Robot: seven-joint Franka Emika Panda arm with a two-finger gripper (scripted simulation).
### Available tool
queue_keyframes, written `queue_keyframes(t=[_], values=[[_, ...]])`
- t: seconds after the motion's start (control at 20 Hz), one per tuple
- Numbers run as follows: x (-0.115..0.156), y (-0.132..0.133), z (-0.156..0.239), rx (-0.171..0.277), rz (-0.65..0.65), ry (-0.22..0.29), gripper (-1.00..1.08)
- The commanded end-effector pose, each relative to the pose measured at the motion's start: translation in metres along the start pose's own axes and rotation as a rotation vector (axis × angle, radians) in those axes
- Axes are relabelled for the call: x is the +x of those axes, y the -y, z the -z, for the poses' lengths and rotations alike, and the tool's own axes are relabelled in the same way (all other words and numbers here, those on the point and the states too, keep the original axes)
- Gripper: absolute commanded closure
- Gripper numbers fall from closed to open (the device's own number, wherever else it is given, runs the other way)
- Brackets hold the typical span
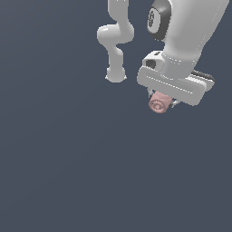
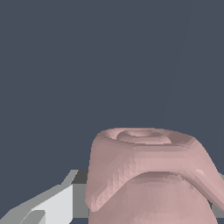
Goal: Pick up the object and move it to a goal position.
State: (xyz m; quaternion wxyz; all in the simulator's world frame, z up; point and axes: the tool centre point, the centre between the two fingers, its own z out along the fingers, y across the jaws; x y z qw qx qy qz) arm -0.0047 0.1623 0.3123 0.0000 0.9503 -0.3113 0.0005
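Observation:
The object [image 1: 158, 103] is a small pinkish, lumpy, rounded thing with ring-like ridges on the end that faces the exterior view. It sits right under the white gripper [image 1: 161, 101], between its short fingers, which are mostly hidden behind it. The gripper is shut on it and holds it up in the exterior view's upper right. In the wrist view the object [image 2: 148, 175] fills the near part of the picture, with one grey-white finger [image 2: 52, 203] pressed against its side.
The white arm's links [image 1: 115, 38] and base [image 1: 115, 74] stand behind, in the exterior view's upper middle. All else is a plain dark blue-grey ground [image 1: 68, 158].

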Motion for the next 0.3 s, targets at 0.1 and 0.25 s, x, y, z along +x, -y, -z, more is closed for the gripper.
queue_keyframes(t=[0.1,0.25], values=[[-0.0018,0.0072,0.0075,0.000,-0.001,0.001,1.08],[-0.0019,0.0083,0.0085,0.000,-0.001,0.001,1.08]])
